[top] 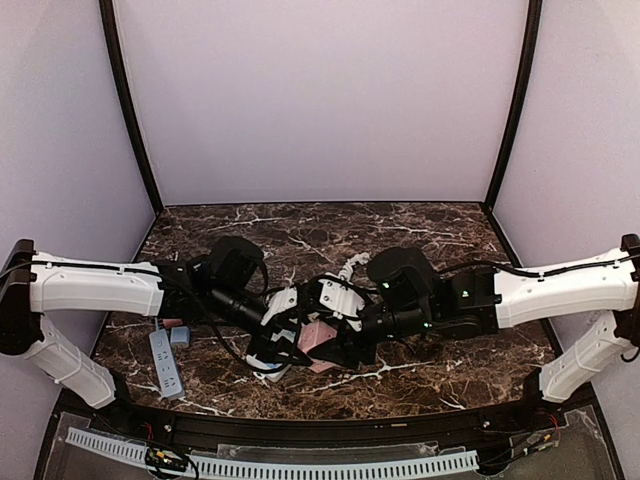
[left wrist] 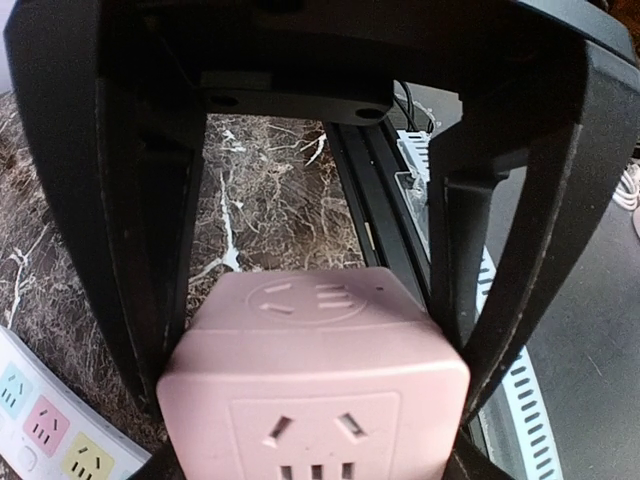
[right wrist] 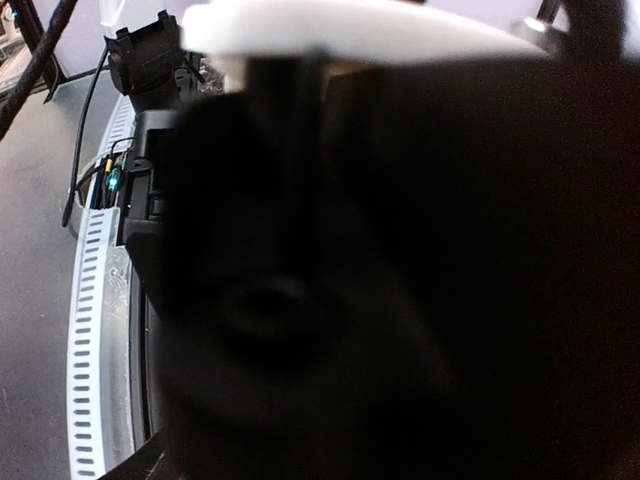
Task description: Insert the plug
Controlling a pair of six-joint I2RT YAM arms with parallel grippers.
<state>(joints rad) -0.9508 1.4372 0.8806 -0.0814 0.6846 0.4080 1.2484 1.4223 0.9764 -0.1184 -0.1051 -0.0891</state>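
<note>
Left gripper [top: 287,333] is clamping pink socket cube [left wrist: 315,375] between its fingers; right gripper [top: 345,325] is sitting at cube's 3 o'clock, opening impossible to tell

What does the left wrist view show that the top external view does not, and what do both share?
Only the left wrist view shows the slots on the pink socket cube and the left gripper's fingers pressed against its two sides. Only the top external view shows both arms meeting mid-table. Both show the cube, the right gripper, a white cable and the marble table.
</note>
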